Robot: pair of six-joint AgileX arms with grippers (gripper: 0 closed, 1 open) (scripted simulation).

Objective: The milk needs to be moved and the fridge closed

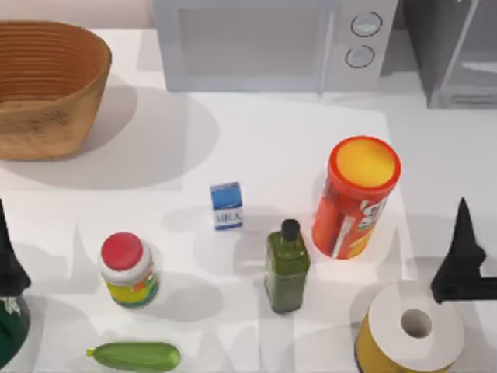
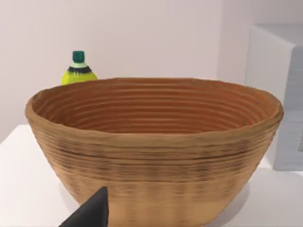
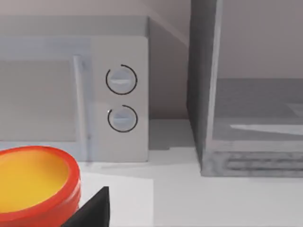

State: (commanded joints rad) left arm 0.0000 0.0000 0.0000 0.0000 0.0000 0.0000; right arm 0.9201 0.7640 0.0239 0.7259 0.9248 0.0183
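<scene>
The milk (image 1: 227,206) stood upright near the middle of the white surface (image 1: 264,140), with nothing touching it and both arms well away from it. Just to its right and a little nearer the front edge stood a green bottle (image 1: 286,268) with a black cap, and beyond that a tall red canister (image 1: 355,198) with a yellow lid. A red-lidded jar (image 1: 127,270) with a yellow label sat to the milk's front left, and a cucumber (image 1: 136,356) lay along the front edge below that jar. A roll of tape or paper with a white top and a round hole (image 1: 411,325) rested at the front right. A woven basket (image 1: 46,89) occupied the back left corner, and in the left wrist view a yellow-green bottle with a green cap (image 2: 78,69) showed behind the basket's rim. A light grey microwave (image 1: 272,43) with two round knobs stood at the back centre, and the fridge (image 1: 454,50) stood at the back right, beside the microwave; the right wrist view looked into its grey interior, so its front was open. The left gripper (image 1: 9,264) hung at the far left edge near the front, and the right gripper (image 1: 463,256) hung at the right side, just beside the roll. Whether the fingers of either gripper were open or closed could not be told.
</scene>
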